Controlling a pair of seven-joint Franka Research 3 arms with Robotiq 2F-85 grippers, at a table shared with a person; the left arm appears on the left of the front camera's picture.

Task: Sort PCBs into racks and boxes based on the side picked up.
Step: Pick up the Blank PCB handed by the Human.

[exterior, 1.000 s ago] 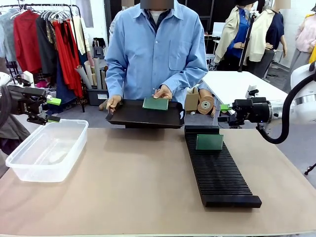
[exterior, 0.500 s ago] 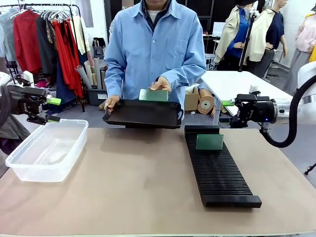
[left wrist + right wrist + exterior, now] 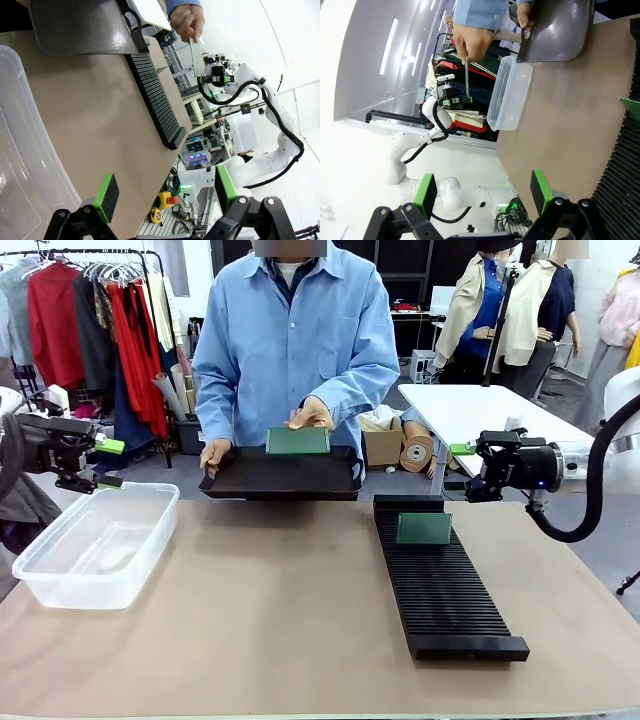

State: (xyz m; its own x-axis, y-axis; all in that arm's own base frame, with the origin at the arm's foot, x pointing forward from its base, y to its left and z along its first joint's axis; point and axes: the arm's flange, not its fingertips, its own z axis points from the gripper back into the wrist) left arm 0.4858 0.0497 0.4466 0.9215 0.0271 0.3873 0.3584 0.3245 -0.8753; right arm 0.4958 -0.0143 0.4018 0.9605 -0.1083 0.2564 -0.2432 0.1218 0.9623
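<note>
pcb (image 3: 297, 441) lifted off black tray (image 3: 270, 480) within last second, now upright in person's hand (image 3: 311, 414) over tray's far edge. another pcb (image 3: 423, 528) stands slotted in rack (image 3: 440, 585). left claw (image 3: 108, 462), right claw (image 3: 458, 472) both wide, empty; handover likely next.

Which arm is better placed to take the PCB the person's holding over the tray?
Right, marginally. The right end effector, open, sits slightly nearer the held PCB than the left end effector, and beside the rack. If the board belongs in the box, the left, also open, suits better.
</note>
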